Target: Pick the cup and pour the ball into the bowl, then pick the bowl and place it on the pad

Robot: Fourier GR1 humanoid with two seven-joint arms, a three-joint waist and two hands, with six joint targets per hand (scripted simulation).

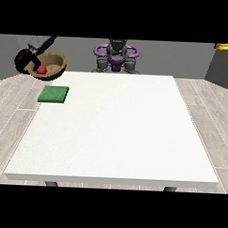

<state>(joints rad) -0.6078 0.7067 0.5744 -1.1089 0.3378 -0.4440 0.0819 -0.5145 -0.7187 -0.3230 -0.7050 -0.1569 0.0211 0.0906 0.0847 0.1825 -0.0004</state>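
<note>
Your surface carries only the pad. You see the ball already in the bowl, held aloft by the hand at the view's left; placing on the pad remains.

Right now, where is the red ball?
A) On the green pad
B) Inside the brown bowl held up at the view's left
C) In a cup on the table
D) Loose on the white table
B: the red ball sits inside the bowl, which the hand at the view's left holds up above the green pad.
</note>
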